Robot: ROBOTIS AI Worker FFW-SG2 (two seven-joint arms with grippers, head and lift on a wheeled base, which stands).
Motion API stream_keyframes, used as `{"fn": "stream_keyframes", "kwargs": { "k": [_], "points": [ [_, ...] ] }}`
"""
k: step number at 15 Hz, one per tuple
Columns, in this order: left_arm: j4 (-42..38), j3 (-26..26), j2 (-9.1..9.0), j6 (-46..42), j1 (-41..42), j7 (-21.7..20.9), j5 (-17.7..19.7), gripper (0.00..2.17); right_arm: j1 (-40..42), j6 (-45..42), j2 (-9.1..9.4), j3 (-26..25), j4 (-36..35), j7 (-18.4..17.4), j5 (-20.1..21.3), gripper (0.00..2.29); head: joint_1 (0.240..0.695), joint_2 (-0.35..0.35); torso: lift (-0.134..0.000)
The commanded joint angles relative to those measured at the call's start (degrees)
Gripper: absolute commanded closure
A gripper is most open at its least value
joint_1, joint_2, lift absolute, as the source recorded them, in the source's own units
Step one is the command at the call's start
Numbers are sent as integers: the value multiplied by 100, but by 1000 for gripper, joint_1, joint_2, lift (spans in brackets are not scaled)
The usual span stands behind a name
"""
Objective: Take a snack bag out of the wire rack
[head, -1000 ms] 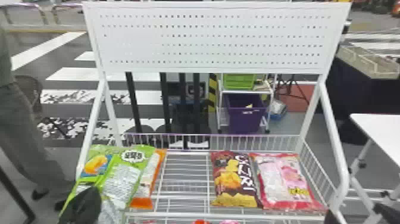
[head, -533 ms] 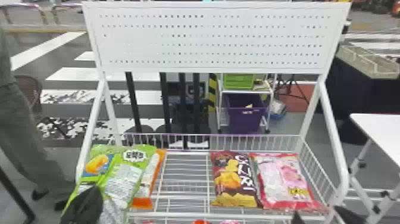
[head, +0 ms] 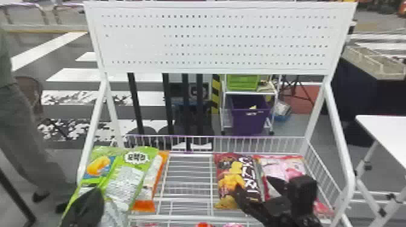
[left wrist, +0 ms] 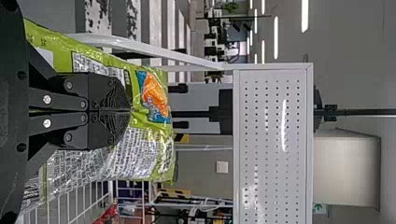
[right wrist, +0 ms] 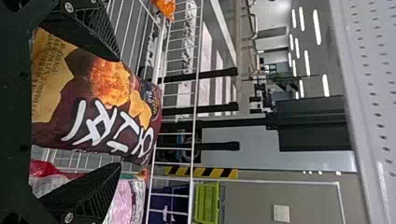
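My left gripper point(head: 86, 206) is at the lower left of the head view, over the green snack bag point(head: 125, 175). In the left wrist view the left gripper point(left wrist: 130, 111) is shut on the green bag point(left wrist: 161, 133), whose film creases at the fingertips. At the rack's right side, my right gripper point(head: 253, 182) stands open above the brown snack bag point(head: 225, 173), one finger over it and the other over the pink bag point(head: 281, 166). The right wrist view has the right gripper point(right wrist: 119, 112) with fingers spread on either side of the brown bag point(right wrist: 98, 116).
An orange-edged bag point(head: 151, 181) lies beside the green one in the wire rack point(head: 188, 181). Bare wires separate it from the brown bag. White posts flank the basket below a perforated panel point(head: 211, 39). A white table point(head: 389, 132) stands at the right.
The right gripper has come in from the lower right edge, up and leftward over the brown and pink bags. The left gripper and green bag look nearly unmoved.
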Motion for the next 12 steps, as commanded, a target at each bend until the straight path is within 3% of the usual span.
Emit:
{"fn": "stream_keyframes", "kwargs": {
  "k": [1,3,4,5,6,8,12],
  "points": [
    [62,8,12,0,-67,6,39,1787,-771,440,34,281,714,-28,-24,90,499,0,0],
    [141,8,21,0,-120,6,56,1787,-1008,827,60,316,908,-54,-68,235,499,0,0],
    [167,8,21,0,-137,6,65,1787,-1025,950,60,325,908,-54,-68,414,499,0,0],
    [185,8,30,18,-173,6,74,1787,-1034,1108,51,334,890,-54,-59,856,499,0,0],
    [193,8,30,18,-190,6,83,1787,-1078,1284,51,343,890,-54,-41,1474,499,0,0],
    [202,8,39,35,-216,6,92,1787,-1148,1530,51,343,864,-142,-68,2148,499,0,0],
    [211,8,48,35,-225,15,100,1787,-1148,1565,60,360,653,-213,-68,2219,499,0,0]
  ]
}}
